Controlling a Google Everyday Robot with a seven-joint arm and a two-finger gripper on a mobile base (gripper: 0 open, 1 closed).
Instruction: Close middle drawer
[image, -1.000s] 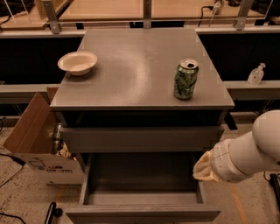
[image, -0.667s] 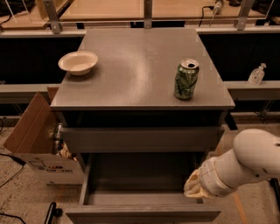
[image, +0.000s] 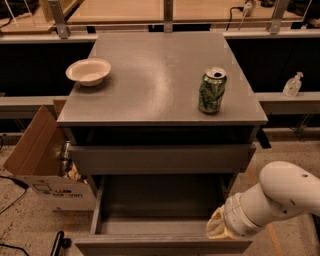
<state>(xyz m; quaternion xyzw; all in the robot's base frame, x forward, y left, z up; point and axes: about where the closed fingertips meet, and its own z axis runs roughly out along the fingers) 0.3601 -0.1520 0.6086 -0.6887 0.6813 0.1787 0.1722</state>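
Observation:
The middle drawer (image: 160, 227) of the grey cabinet is pulled far out toward me. Its shallow grey box interior is open to view and its front panel (image: 150, 246) lies at the bottom edge of the picture. My gripper (image: 214, 229) is at the end of the white arm (image: 280, 197), which comes in from the right. It sits low at the drawer's front right corner, just above the front panel. The grey drawer above it (image: 160, 158) stands out only a little.
On the cabinet top (image: 160, 65) stand a green can (image: 212, 91) at the right and a white bowl (image: 88, 71) at the left. An open cardboard box (image: 37, 160) stands on the floor left of the cabinet. A clear bottle (image: 292, 84) sits on a ledge at the right.
My arm has moved down and to the left, bringing the gripper from beside the drawer's right wall to its front right corner. The drawer has not moved.

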